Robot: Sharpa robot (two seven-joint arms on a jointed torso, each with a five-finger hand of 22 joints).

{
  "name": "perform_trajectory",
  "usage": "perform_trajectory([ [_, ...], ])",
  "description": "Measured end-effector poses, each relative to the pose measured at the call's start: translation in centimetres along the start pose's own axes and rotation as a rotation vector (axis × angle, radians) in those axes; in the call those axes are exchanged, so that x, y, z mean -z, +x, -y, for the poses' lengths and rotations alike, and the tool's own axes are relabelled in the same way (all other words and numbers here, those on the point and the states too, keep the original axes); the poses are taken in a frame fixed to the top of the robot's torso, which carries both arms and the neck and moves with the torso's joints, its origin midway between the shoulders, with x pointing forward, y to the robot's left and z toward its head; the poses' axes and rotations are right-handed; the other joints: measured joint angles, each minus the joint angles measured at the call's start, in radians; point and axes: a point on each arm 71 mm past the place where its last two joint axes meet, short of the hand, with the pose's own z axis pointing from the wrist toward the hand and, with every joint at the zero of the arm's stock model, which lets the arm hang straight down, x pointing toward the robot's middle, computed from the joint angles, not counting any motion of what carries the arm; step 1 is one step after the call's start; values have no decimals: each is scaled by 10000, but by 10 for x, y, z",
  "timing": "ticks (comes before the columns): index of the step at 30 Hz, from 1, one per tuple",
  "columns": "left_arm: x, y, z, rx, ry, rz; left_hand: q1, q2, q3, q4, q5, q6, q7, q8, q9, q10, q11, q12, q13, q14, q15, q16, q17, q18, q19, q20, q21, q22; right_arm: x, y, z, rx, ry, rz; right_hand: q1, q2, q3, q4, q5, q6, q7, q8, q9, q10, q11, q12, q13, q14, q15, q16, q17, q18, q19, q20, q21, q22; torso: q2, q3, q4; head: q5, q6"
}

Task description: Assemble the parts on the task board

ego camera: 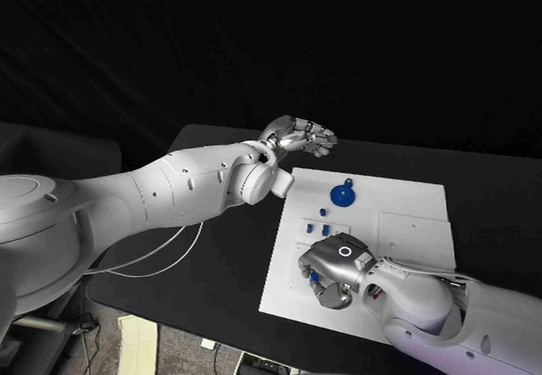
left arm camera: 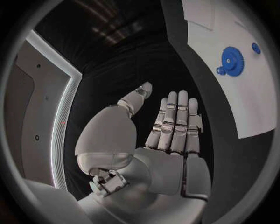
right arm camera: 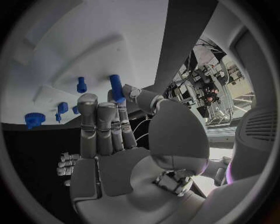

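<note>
The right hand (ego camera: 336,275) hovers over the task board's (ego camera: 407,202) near edge, pinching an upright blue peg (right arm camera: 116,87). The left hand (ego camera: 300,137), fingers extended and empty, waits beyond the board's far corner, near the blue gear (ego camera: 342,194).

A black desk (ego camera: 501,185) carried the things — dark and plain, its near edge running slantwise across the head view. Directly on it lay one item — the white task board (ego camera: 407,198), flat, near the desk's middle.

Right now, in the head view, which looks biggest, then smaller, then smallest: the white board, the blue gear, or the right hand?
1. Board
2. Right hand, though it sits nearer the camera
3. Gear
</note>
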Motion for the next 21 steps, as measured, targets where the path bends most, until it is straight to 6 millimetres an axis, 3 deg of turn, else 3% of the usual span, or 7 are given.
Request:
perform_trajectory([
  [6, 0, 0, 0, -1, -4, 5, 0, 0, 0, 0, 0, 1, 1, 0, 0, 0, 0, 0, 1, 0, 0, 0, -1, -1, 0, 0, -40, -1, 0, 1, 2, -121, 12, 24, -7, -41, 34, -2, 0, 0, 0, 0, 8, 0, 0, 0, 1, 0, 0, 0, -6, -1, 4, -3, 0, 0, 0, 1, -1, -17, 4],
  [8, 0, -1, 0, -1, -5, 5, 0, 0, 0, 0, 0, 4, 4, 0, 1, 0, 0, 0, 1, 0, 0, 0, -1, -1, 0, 0, -39, -1, 0, 1, 3, -204, 29, 39, -153, -344, 102, -14, 38, -170, 90, -158, -30, -2, 2, -88, 109, -8, 7, 0, -22, 0, 5, -4, 0, -1, 0, 1, -3, -24, 10],
  [11, 0, -1, 0, -2, -7, 7, 0, 0, 0, 0, 0, 4, 4, 0, 0, 0, 0, 0, 1, 0, 0, 0, -1, -1, 0, 0, -39, -1, 1, 4, 4, -316, 59, -5, -438, -624, -325, -148, 137, -662, 264, -470, -178, -465, 303, -500, -65, -84, 134, 0, -25, 0, 21, -19, 0, -1, 0, 1, -7, -35, 19],
  [14, 0, -1, 0, -2, -11, 10, 0, 0, 0, 0, 0, 5, 4, 0, 1, 0, 0, 0, 1, 0, 0, 0, 9, -1, 0, 0, -39, -2, 3, 7, 5, -441, 109, -69, -595, -781, -820, -368, 156, -1092, 488, -707, -291, -975, 461, -778, -255, -30, 372, 0, -25, -8, 17, -15, 0, -1, 0, 6, -7, -43, 21],
  [21, 1, -3, -1, -11, -27, 40, 0, 0, 0, 0, 0, 5, 5, 0, -8, 0, 0, 0, 1, 0, 0, 0, 8, -1, 0, 0, -39, 7, 4, 7, 8, -644, 207, 83, -844, -840, -1555, -779, 144, -1685, 785, -1013, -457, -1633, 731, -1094, -458, -247, 611, -55, -82, -16, -235, 93, -143, -2, 0, 8, -8, -65, 29],
])
